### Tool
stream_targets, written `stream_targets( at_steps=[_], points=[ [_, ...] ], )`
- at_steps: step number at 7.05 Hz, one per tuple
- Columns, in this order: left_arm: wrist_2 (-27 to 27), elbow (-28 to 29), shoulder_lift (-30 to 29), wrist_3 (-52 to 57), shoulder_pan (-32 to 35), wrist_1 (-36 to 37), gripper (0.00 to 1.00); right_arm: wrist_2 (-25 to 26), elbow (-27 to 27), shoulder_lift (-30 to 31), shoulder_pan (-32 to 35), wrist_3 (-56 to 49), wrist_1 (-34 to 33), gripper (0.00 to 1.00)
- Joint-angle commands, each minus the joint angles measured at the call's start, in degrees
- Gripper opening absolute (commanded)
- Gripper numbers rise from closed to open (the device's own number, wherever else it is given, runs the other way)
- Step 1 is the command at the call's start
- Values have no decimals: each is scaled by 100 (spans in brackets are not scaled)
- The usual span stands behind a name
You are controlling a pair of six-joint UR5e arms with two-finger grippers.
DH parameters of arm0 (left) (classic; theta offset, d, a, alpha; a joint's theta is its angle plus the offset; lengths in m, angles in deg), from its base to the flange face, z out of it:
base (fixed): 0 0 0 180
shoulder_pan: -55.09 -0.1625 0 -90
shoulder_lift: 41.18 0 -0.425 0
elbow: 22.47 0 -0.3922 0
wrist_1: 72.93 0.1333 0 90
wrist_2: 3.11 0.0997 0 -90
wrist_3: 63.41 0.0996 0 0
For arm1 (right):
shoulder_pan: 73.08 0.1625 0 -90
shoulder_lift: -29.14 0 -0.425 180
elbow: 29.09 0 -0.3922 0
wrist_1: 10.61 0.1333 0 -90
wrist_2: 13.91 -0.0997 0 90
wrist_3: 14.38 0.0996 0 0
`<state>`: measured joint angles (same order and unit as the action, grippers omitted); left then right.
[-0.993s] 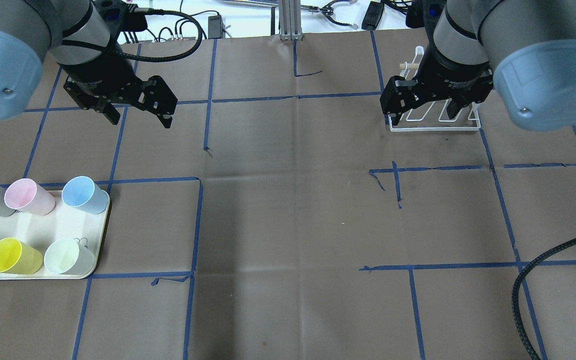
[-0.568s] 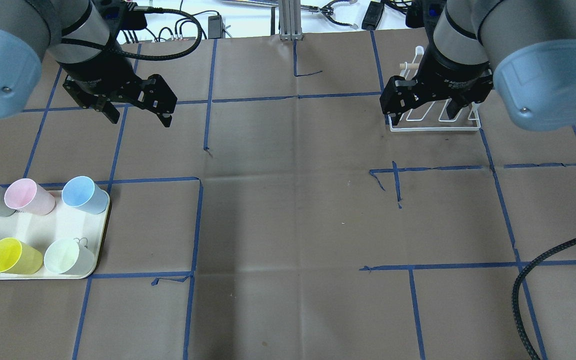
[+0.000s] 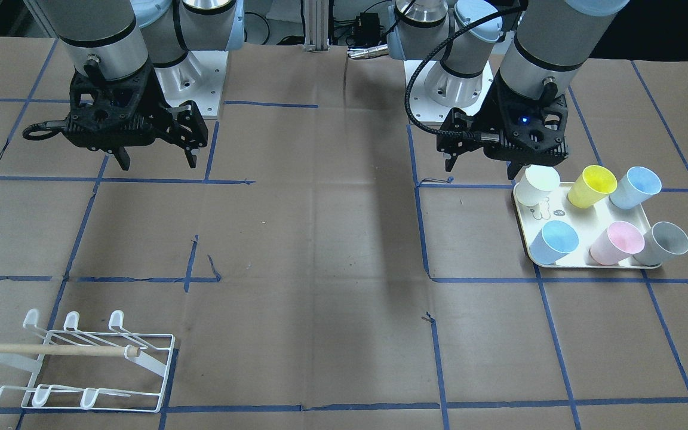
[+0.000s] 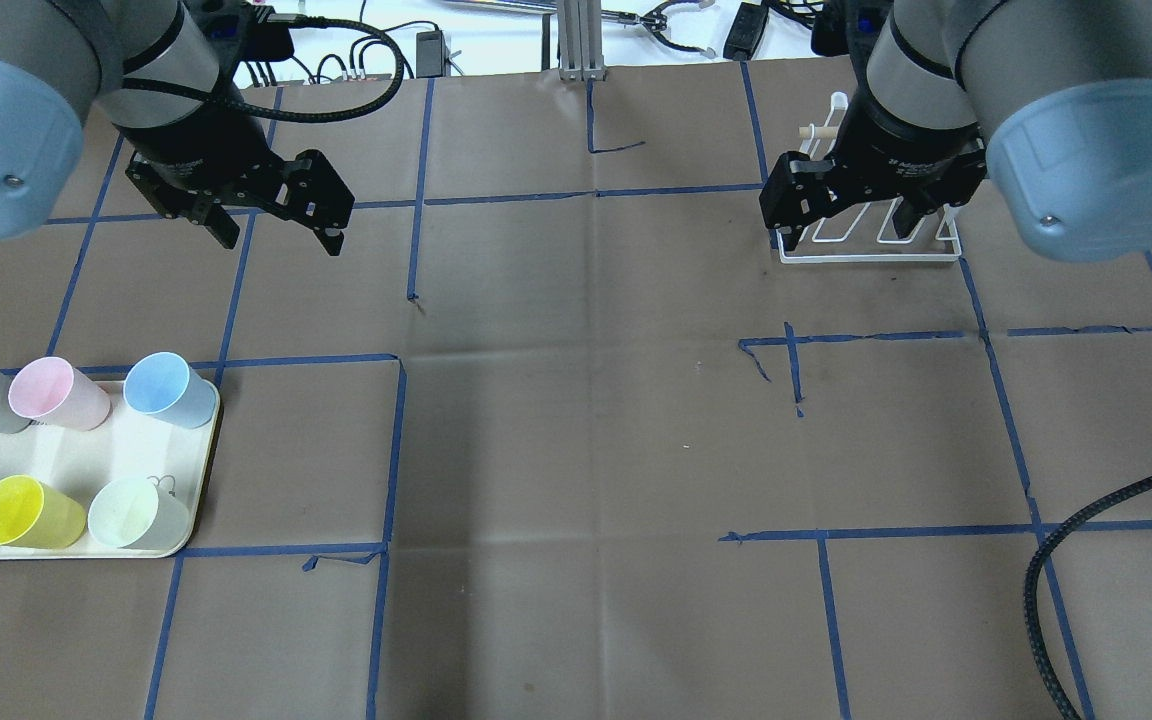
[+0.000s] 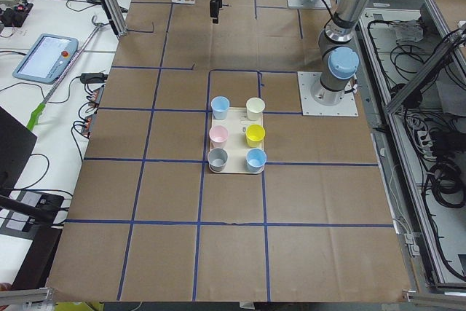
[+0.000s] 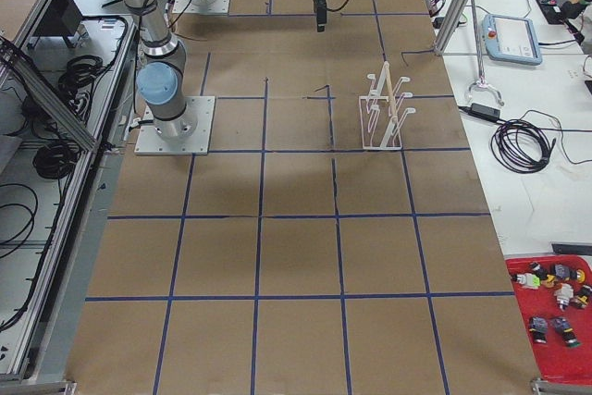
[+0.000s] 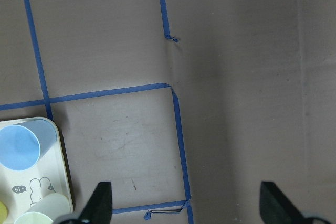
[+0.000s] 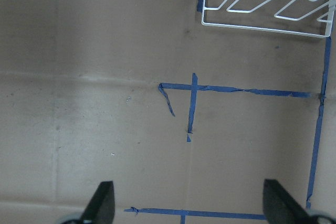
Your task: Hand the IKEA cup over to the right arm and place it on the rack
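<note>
Left fingers (image 7: 101,202): black pair, spread wide, bare brown paper of the bench (image 4: 586,430) between them. They hang above the bench and grip nothing.

Right fingers (image 8: 103,203): black pair, also spread wide, nothing in them, only paper and blue tape lines between the tips.

Cups: six small plastic cups stand upright on a cream rectangular tray (image 3: 581,222), off to the outer side of the left fingers. In the left wrist view, only the tray's corner shows, beyond the left-hand finger. None lies between the fingers.
- pale white cup (image 3: 541,182), the tray cup closest to the left fingers in the front-facing view
- yellow cup (image 3: 592,185) beside it
- light blue cup (image 3: 635,186) at that row's end
- second row, farther from the fingers: blue cup (image 3: 553,242), pink cup (image 3: 617,242), grey cup (image 3: 662,243)

Cannot tell which one the task means.

White wire rack (image 3: 117,319) with hooked prongs and a light wooden dowel (image 3: 51,349) across: on the bench ahead of the right fingers, at the top edge of the right wrist view. No cup on its prongs. Rack and tray are well apart.
</note>
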<state>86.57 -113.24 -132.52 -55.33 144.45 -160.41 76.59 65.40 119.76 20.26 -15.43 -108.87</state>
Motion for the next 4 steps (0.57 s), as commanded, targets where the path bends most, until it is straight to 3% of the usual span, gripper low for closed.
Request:
stream_targets(
  at_steps=[1,4],
  points=[
    [5,-46,20,9,-42,3,100,-6,35,0,0,0,0,100],
    [14,-221,116,622,-541,-50,100,-6,35,0,0,0,0,100]
  ],
)
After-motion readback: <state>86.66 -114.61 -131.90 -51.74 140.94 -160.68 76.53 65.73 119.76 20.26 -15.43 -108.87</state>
